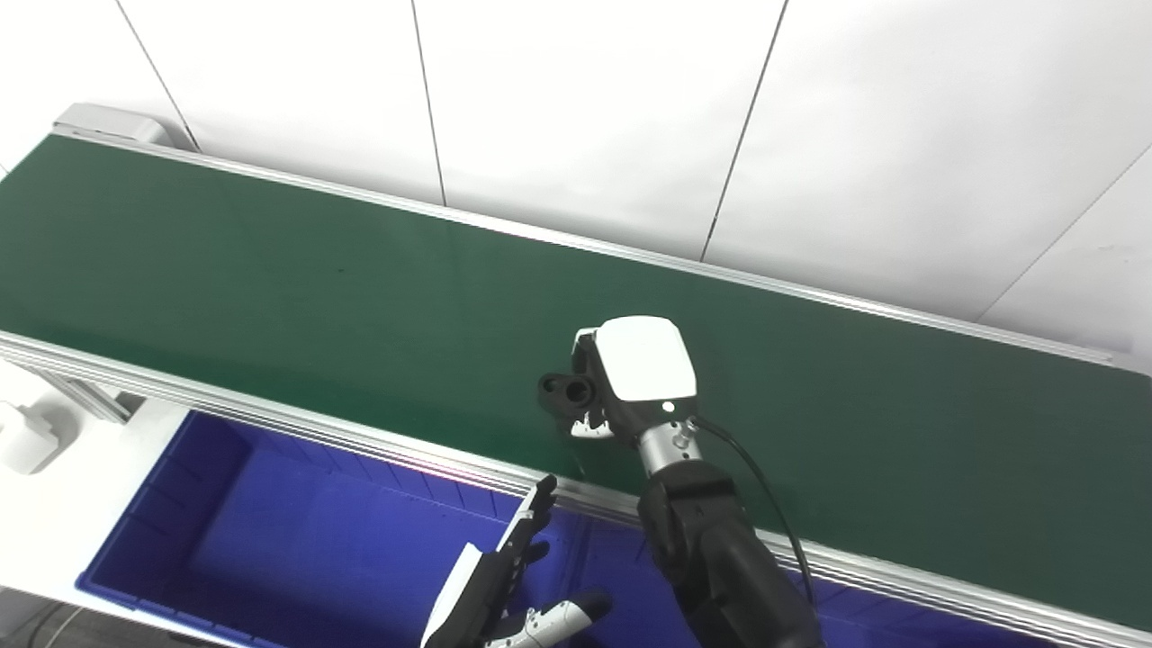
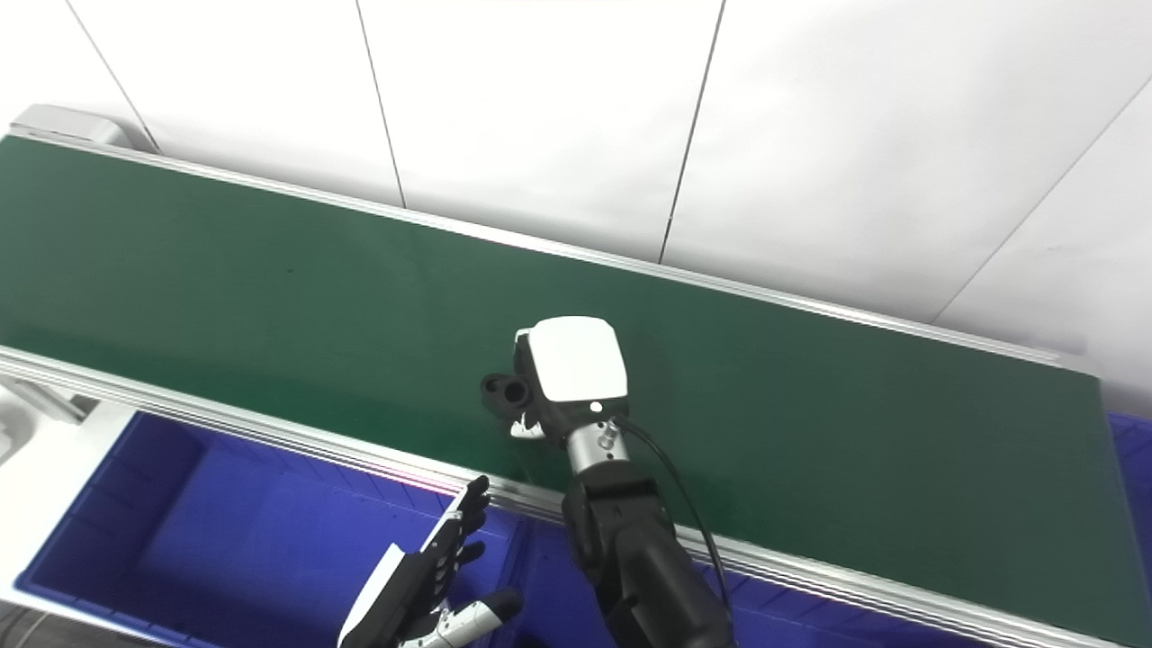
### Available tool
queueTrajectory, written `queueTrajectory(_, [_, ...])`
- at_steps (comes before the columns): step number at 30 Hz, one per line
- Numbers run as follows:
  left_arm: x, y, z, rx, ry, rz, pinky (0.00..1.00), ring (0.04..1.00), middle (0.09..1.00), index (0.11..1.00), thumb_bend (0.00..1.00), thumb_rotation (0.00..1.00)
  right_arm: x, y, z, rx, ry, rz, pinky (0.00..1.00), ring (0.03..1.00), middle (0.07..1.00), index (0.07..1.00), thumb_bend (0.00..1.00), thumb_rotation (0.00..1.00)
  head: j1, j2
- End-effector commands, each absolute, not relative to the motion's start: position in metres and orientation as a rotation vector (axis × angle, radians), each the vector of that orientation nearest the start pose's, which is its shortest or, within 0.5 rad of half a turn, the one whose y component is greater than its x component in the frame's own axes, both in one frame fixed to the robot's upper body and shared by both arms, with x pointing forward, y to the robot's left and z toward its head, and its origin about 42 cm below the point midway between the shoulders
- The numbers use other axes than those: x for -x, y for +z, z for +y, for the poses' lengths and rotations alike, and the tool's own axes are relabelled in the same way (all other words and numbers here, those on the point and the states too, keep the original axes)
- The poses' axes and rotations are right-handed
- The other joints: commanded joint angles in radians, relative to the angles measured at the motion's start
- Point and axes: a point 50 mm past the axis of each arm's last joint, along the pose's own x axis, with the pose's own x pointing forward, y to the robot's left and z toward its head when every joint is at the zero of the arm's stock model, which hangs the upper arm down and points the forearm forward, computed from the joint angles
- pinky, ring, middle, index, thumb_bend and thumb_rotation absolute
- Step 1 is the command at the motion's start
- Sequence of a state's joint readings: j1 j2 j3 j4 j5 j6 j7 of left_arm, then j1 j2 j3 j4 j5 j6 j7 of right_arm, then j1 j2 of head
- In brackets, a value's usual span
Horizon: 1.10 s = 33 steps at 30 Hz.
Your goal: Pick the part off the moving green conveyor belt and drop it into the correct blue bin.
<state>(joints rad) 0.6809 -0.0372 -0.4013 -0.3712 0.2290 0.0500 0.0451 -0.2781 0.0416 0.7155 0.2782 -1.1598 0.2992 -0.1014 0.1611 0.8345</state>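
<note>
In the left eye view, the green conveyor belt [image 1: 270,279] runs at a slant across the picture, edged with silver rails, and a white panelled wall [image 1: 585,108] stands behind it. The right robot hand [image 1: 621,378] reaches over the belt near its front rail, white back plate turned up, its fingers curled down around a small black part [image 1: 567,391]; the part juts out from the hand's left side and shows a round hole in its end. Whether the part touches the belt or is lifted clear of it cannot be told. Below the front rail sits a blue bin [image 1: 225,522]. The left robot hand [image 1: 499,589] hovers over this bin, holding nothing, its fingers straight and spread, pointing up toward the rail, the thumb sticking out to the side. In the right eye view, the same black part [image 2: 506,391] shows at the left of the closed right robot hand [image 2: 562,382], over the belt [image 2: 225,279] near its front edge. The left robot hand [image 2: 423,585] is spread over the blue bin [image 2: 162,513], and a bit of another blue bin [image 2: 1136,450] shows past the belt's right end.
</note>
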Motion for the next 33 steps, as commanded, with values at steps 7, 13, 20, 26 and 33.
queueTrajectory(7, [-0.065, 0.117, 0.085, 0.159, -0.164, 0.263, 1.0, 1.0, 1.0, 1.0, 0.69, 0.71, -0.298, 0.15, -0.023, 1.205, 0.328, -0.384, 0.08, 0.132, 0.208, 0.476, 0.51, 0.14, -0.084, 0.002])
queueTrajectory(13, [-0.067, 0.115, 0.103, 0.16, -0.157, 0.258, 1.0, 1.0, 1.0, 1.0, 0.67, 0.7, -0.293, 0.184, -0.034, 1.205, 0.294, -0.428, 0.08, 0.131, 0.204, 0.478, 0.51, 0.14, -0.197, 0.016])
queueTrajectory(20, [-0.068, 0.116, 0.13, 0.161, -0.151, 0.258, 1.0, 1.0, 1.0, 1.0, 0.74, 0.76, -0.272, 0.197, -0.056, 1.347, 0.261, -0.507, 0.06, 0.108, 0.18, 0.482, 0.51, 0.14, -0.36, 0.034])
queueTrajectory(26, [-0.071, 0.121, 0.15, 0.133, -0.157, 0.27, 1.0, 1.0, 1.0, 1.0, 0.74, 0.8, -0.243, 0.192, -0.077, 1.369, 0.243, -0.425, 0.06, 0.112, 0.184, 0.48, 0.52, 0.13, -0.472, 0.059])
queueTrajectory(33, [-0.079, 0.13, 0.169, 0.177, -0.136, 0.265, 1.0, 1.0, 1.0, 1.0, 0.69, 0.75, -0.197, 0.188, -0.095, 1.402, 0.298, -0.303, 0.06, 0.11, 0.186, 0.484, 0.51, 0.13, -0.579, 0.119])
